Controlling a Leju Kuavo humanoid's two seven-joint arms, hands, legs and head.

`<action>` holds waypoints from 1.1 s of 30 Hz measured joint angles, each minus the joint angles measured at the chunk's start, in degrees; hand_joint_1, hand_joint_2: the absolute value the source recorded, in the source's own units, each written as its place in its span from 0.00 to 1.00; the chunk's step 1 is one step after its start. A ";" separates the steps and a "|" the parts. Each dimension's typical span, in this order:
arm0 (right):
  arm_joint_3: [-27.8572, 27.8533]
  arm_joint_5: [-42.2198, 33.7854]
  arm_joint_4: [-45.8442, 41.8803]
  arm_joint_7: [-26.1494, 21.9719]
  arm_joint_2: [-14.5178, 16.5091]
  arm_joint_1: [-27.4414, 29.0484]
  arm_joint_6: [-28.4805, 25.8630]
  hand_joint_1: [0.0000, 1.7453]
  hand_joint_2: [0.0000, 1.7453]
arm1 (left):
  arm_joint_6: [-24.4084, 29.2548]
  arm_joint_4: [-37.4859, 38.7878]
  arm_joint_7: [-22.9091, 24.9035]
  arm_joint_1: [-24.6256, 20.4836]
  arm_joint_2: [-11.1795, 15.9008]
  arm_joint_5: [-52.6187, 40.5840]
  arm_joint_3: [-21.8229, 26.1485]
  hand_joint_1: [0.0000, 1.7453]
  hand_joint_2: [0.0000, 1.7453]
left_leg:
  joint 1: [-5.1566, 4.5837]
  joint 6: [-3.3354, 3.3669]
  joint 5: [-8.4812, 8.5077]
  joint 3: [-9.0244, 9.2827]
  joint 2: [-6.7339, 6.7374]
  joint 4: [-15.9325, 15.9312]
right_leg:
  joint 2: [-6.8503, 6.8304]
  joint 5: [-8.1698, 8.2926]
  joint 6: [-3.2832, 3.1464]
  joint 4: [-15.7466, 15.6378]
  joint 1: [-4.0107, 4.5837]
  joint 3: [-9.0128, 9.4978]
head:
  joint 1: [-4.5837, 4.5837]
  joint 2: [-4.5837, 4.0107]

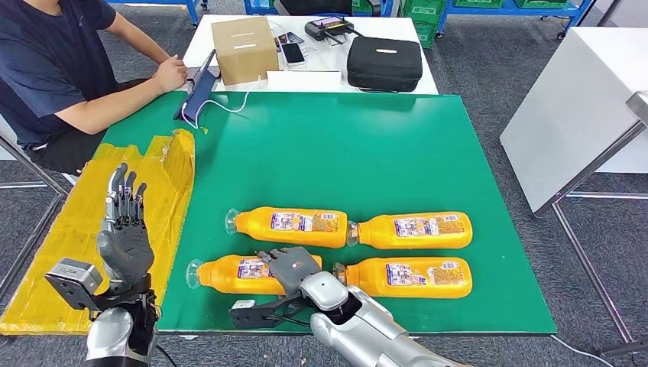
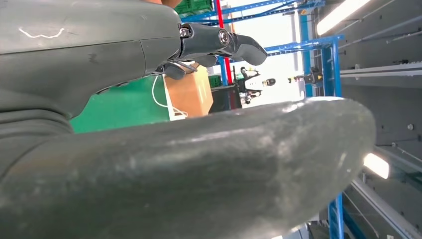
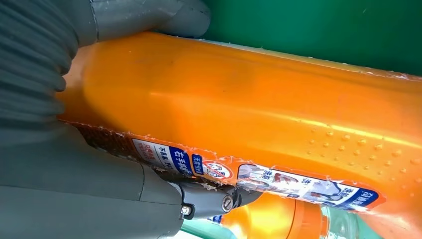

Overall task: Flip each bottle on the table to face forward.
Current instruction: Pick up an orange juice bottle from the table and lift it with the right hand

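Your right hand (image 1: 290, 267) clasped the seven-o'clock bottle (image 1: 244, 274); your left hand (image 1: 124, 237) hovered spread, holding nothing. All four labels seemingly faced up; little seemed left.

At lower centre of the right wrist view, the held orange bottle (image 3: 259, 114) carries a label strip (image 3: 164, 158) with white Chinese characters on blue, apparently "右手"; the rest is too blurred.

Grey carpet floor (image 1: 489, 69); a white table (image 1: 397, 84) behind the green worktop (image 1: 344, 145); blue shelving (image 1: 504, 9) beyond.
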 joint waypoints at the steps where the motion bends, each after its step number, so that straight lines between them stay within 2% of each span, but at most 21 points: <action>1: 0.01 0.02 0.09 0.00 -0.04 -0.06 0.00 1.00 1.00 | -0.03 0.00 0.01 0.00 0.00 0.12 0.05 0.00 0.00 | 0.00 0.00 0.00 0.00 0.00 0.00 | 0.00 0.00 0.00 0.00 0.00 0.01 | 0.01 0.00; 6: -0.01 -1.01 0.31 -0.59 -0.42 -0.35 0.00 1.00 1.00 | -0.29 0.00 0.03 0.10 -0.01 0.84 0.24 0.00 0.00 | 0.00 0.00 0.00 0.01 -0.01 0.00 | 0.00 0.00 0.00 0.00 0.00 0.02 | 0.01 0.00; 10: -1.51 -7.33 0.14 -4.42 -0.86 -0.50 -0.79 1.00 1.00 | -0.81 0.00 0.90 0.25 -0.11 4.17 0.68 0.00 0.00 | 0.00 0.02 0.01 0.06 -0.01 0.00 | 0.00 0.00 0.00 0.00 0.00 0.07 | 0.01 0.00; 12: -4.18 -14.97 -1.33 -9.06 -1.15 0.51 -2.84 1.00 1.00 | 1.51 -0.01 1.26 0.34 -0.31 6.05 1.39 0.00 0.50 | 0.00 0.02 0.02 0.11 0.00 0.00 | 0.00 0.01 0.00 0.00 0.00 0.11 | 0.03 0.00; 14: -8.43 -24.16 -5.46 -14.79 -1.55 4.22 -6.23 1.00 1.00 | 6.73 -0.24 1.77 0.78 -0.62 7.90 2.46 0.00 1.00 | 0.00 0.02 0.02 0.03 -0.01 0.00 | 0.00 0.04 0.02 0.00 0.00 0.28 | 0.05 0.00; 16: -12.75 -31.19 -11.97 -19.80 -1.60 10.09 -9.73 1.00 1.00 | 11.38 -1.03 2.51 1.76 -0.80 9.75 3.53 0.00 1.00 | 0.00 0.02 0.08 -0.23 -0.02 0.02 | 0.00 0.15 0.05 0.02 0.02 0.32 | 0.03 0.00; 18: -15.96 -35.74 -19.23 -23.82 -1.28 15.81 -12.50 1.00 1.00 | 12.16 -2.07 4.15 2.97 -0.86 11.89 4.11 0.00 1.00 | 0.01 0.01 0.15 -0.53 -0.05 0.04 | -0.02 0.22 0.03 0.04 0.04 0.10 | -0.01 0.00; 23: -20.88 -41.67 -34.74 -30.42 -0.63 24.48 -17.59 1.00 1.00 | 4.81 -3.30 11.41 6.09 -0.77 17.92 2.77 0.00 1.00 | 0.02 -0.01 0.15 -0.78 -0.03 0.01 | -0.02 0.17 -0.05 0.05 0.06 -0.19 | 0.02 0.00; 28: -22.41 -41.86 -42.88 -33.58 -0.39 28.20 -19.22 1.00 1.00 | 1.52 -3.89 13.67 7.82 -0.53 19.14 -1.19 0.00 1.00 | 0.00 0.01 0.15 -0.83 -0.04 0.01 | -0.01 0.18 -0.04 0.04 0.03 -0.40 | 0.02 0.00; 33: -22.64 -40.88 -44.68 -33.67 0.03 28.31 -18.26 1.00 1.00 | -5.14 -4.48 15.09 9.52 0.07 21.85 -6.13 0.00 1.00 | 0.00 -0.02 0.21 -0.91 -0.04 0.00 | -0.01 0.23 -0.04 0.04 0.03 -0.63 | 0.02 0.00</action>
